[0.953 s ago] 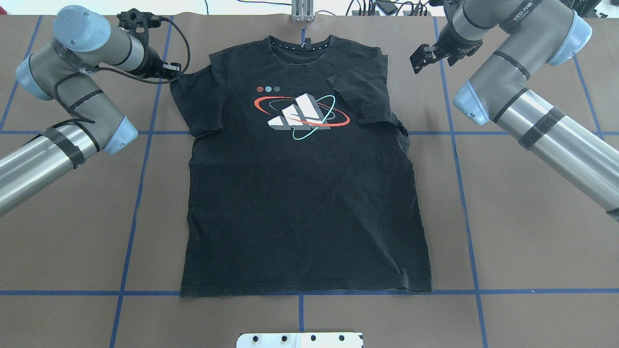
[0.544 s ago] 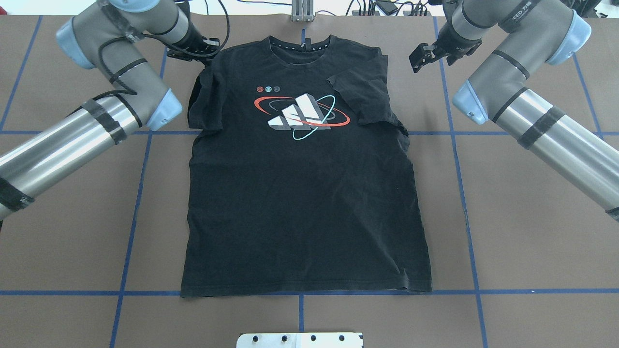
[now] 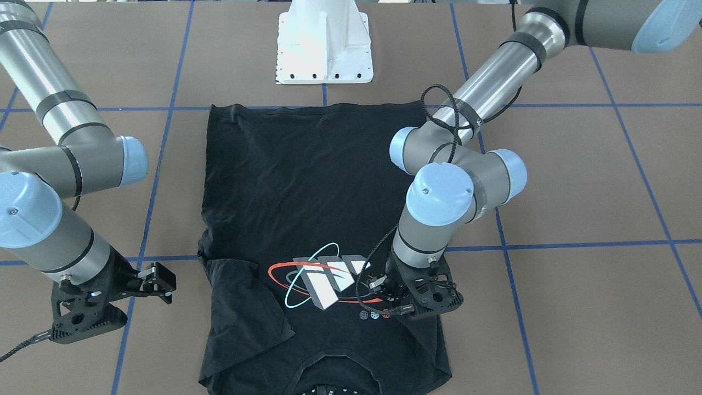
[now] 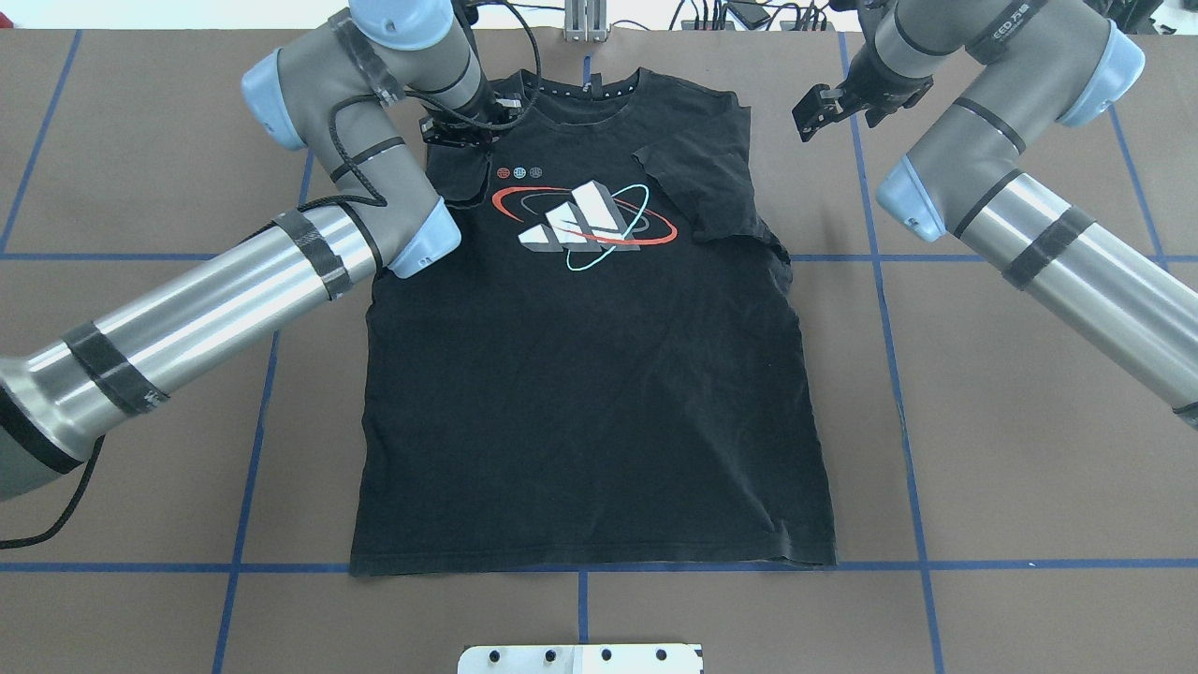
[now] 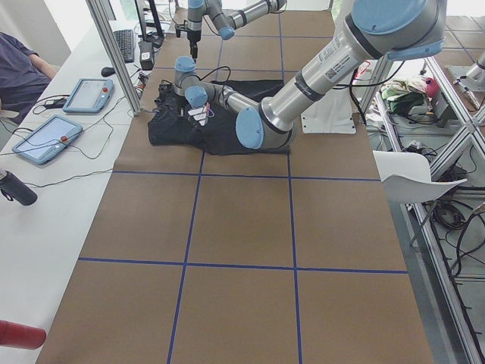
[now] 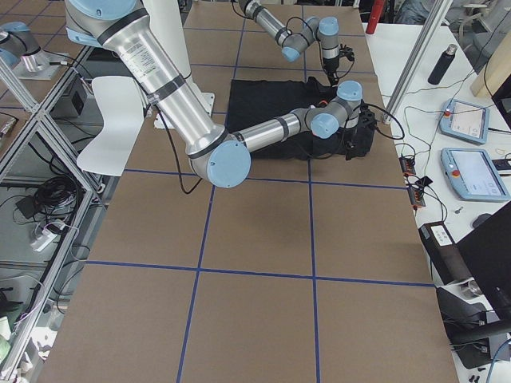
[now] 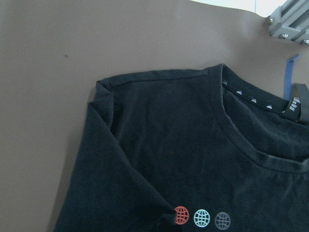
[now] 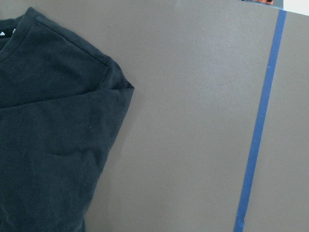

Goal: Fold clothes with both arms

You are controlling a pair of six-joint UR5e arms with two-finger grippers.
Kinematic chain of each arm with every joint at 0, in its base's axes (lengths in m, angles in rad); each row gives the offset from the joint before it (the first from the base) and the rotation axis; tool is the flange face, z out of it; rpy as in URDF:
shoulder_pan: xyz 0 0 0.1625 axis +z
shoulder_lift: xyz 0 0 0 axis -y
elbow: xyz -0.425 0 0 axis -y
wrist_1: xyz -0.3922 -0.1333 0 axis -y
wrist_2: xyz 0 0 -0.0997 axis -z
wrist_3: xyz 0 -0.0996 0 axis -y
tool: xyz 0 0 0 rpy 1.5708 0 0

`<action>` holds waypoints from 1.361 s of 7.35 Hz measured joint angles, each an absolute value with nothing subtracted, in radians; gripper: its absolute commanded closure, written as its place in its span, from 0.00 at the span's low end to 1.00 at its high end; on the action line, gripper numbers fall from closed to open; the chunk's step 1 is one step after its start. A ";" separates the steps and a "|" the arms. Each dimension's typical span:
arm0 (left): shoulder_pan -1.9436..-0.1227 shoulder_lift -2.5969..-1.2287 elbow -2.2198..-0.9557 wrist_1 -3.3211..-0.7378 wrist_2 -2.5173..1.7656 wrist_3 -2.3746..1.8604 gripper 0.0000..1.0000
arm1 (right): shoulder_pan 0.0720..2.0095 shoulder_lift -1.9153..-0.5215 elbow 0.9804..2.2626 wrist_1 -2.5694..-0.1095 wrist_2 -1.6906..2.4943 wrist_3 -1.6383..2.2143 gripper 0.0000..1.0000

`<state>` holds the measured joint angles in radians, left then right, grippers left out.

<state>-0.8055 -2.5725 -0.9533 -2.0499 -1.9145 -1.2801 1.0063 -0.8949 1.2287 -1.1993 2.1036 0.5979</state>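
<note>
Black short-sleeved cotton T-shirt (image 4: pixel 580 393) flat on brown table (image 4: pixel 1029 468), logo up, sleeves folded inward. Left gripper (image 4: pixel 463 131) low over shoulder; grip cannot tell. Right gripper (image 4: pixel 812 110) parted, empty, beside shirt. Fabric light, limp; pinch hem corners.

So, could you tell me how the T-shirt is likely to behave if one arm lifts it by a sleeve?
Probably floppy: the T-shirt lies wrinkled and flat, and one sleeve is folded over the chest. It looks thin, so it is likely light and would drape from wherever it is pinched. On the matte table it would likely drag and bunch rather than slide.
</note>
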 measured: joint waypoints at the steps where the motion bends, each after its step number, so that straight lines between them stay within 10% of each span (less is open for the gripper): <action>1: -0.798 -2.582 -0.939 -2.052 -1.907 -1.297 0.09 | 1.006 -0.895 1.229 -1.199 2.104 0.598 0.01; 5: -0.808 -2.566 -1.008 -2.087 -1.913 -1.269 0.00 | 1.002 -0.898 1.241 -1.200 2.105 0.619 0.01; 10: -0.765 -2.088 -1.626 -2.065 -2.011 -1.187 0.00 | 0.848 -1.167 1.655 -1.212 2.083 0.902 0.01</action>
